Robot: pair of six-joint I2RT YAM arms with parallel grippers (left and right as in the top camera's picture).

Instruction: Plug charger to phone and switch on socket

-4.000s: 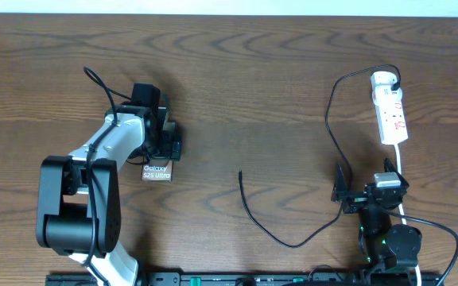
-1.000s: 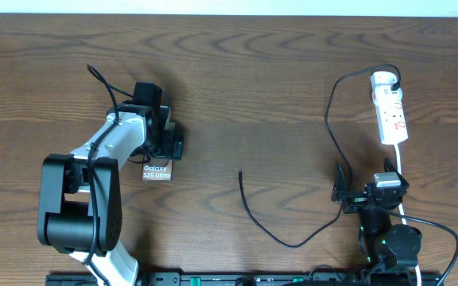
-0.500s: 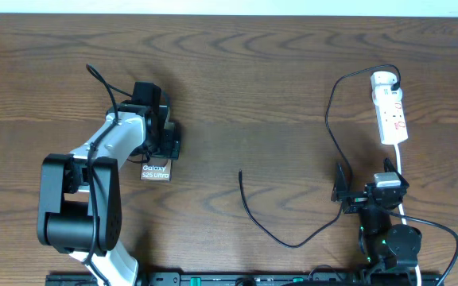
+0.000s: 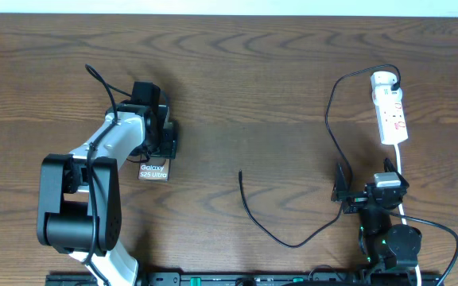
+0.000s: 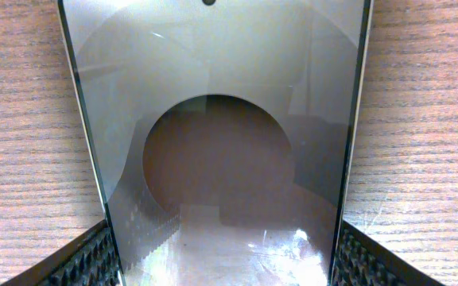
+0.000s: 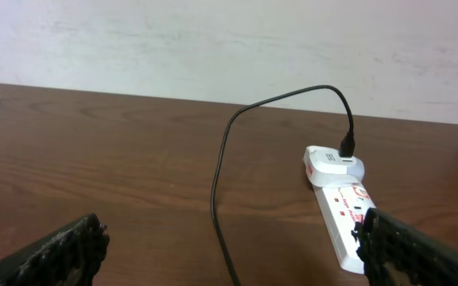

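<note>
Overhead, the left gripper [image 4: 165, 145] is clamping the phone [image 4: 154, 170] left of centre on the table [image 4: 261, 79]. The left wrist view is showing both pads [image 5: 86, 258] pressing the phone's long edges. The charger [image 4: 281, 237] is running from the socket [image 4: 390, 107] at far right. Its loose tip is lying mid-table, with open wood separating it from the phone. The right gripper [image 4: 340, 193] is sitting spread wide near the front edge, holding nothing.
</note>
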